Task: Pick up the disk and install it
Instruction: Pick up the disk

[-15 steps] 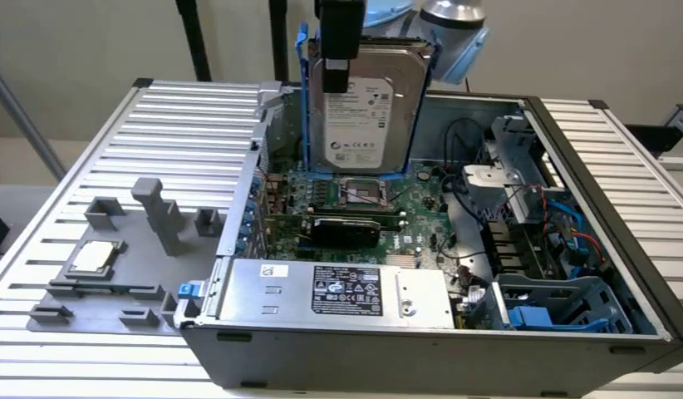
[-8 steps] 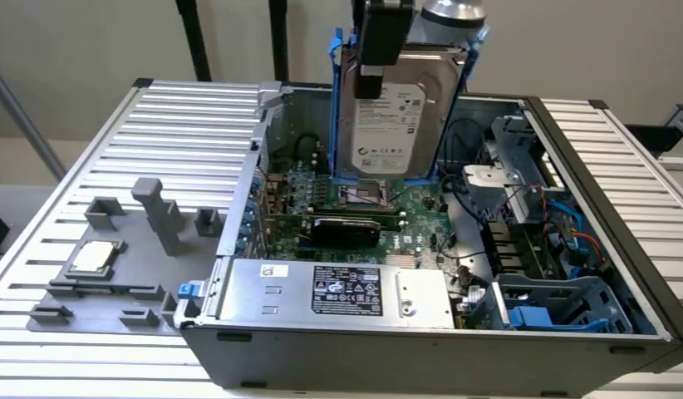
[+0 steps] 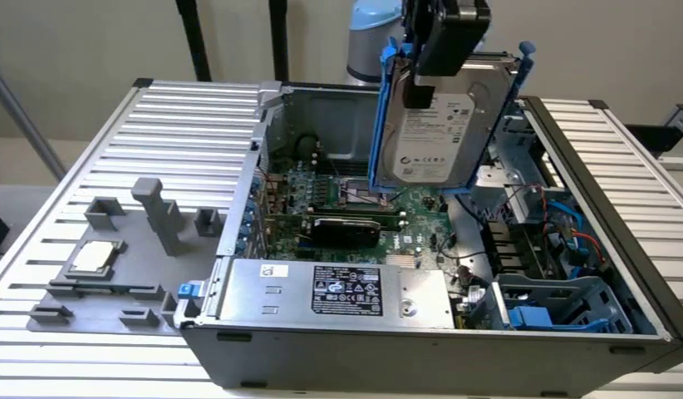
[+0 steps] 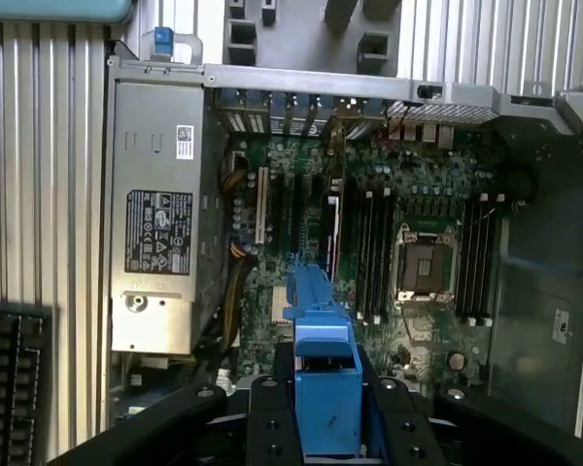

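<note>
Exterior view: the disk (image 3: 433, 133) hangs upright, slightly tilted, above the open computer case (image 3: 430, 353), held by the gripper (image 3: 420, 90). Its white label (image 3: 433, 137) carries small dark print, a barcode and a row of marks, too fine to read. The drive's face is smooth silver-grey metal with rounded contours, framed by a bright blue plastic carrier (image 3: 378, 125) with prongs at its upper corners. The gripper's black fingers are closed in on the disk, only as far as its thickness allows; in the wrist view they pinch the blue carrier from both sides.

Below lies the green circuit board (image 3: 414, 220), where pale letters seem to read DELL. It bears slim memory slots and a square metal-framed socket (image 4: 426, 262). Along one side of the case sits a bare sheet-metal box (image 3: 286, 287) with a black label (image 3: 347, 290) of white text, warning triangles and certification symbols. Near the exterior view's right, a grey plastic drive bay (image 3: 569, 299) holds a blue part (image 3: 541, 318). To the left, a matte grey fixture (image 3: 120, 274) with raised blocks carries a small square silver chip (image 3: 95, 257), on a ribbed metal table (image 3: 53, 366).
</note>
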Controlling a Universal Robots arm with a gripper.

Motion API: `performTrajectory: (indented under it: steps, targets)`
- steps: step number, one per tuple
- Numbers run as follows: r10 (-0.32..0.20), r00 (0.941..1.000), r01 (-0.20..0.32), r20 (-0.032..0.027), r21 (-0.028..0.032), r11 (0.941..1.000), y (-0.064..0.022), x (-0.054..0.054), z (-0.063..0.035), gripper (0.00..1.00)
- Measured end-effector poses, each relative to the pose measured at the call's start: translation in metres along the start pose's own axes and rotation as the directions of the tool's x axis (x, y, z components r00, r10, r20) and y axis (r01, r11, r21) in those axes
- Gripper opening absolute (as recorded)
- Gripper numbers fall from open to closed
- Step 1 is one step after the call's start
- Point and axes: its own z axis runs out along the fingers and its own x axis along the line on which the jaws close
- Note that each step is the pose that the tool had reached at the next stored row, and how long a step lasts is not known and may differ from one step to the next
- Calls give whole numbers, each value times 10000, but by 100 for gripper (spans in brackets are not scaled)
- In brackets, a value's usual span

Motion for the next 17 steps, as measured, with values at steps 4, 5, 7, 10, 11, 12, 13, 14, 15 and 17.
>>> performTrajectory:
  steps: [4, 5, 7, 10, 11, 12, 13, 14, 15, 17]
  targets:
    - [-1, 10000, 1, 1, -1, 10000, -165, 91, -1, 0]
    - [-1, 10000, 1, 1, -1, 10000, -198, 118, -2, 0]
    - [0, 10000, 0, 1, -1, 10000, -258, 174, -3, 0]
    - [-1, 10000, 1, 1, -1, 10000, -343, 266, -4, 0]
    - [0, 10000, 0, 0, -1, 10000, -369, 296, -4, 0]
    - [-1, 10000, 1, 0, -1, 10000, -395, 328, -5, 0]
    - [-1, 10000, 1, 1, -1, 10000, -419, 359, -5, 0]
    - [-1, 10000, 1, 1, -1, 10000, -443, 393, -5, 0]
    - [-1, 10000, 1, 0, -2, 10000, -466, 426, -6, 0]
    - [0, 10000, 0, 1, -4, 10000, -508, 496, -6, 0]
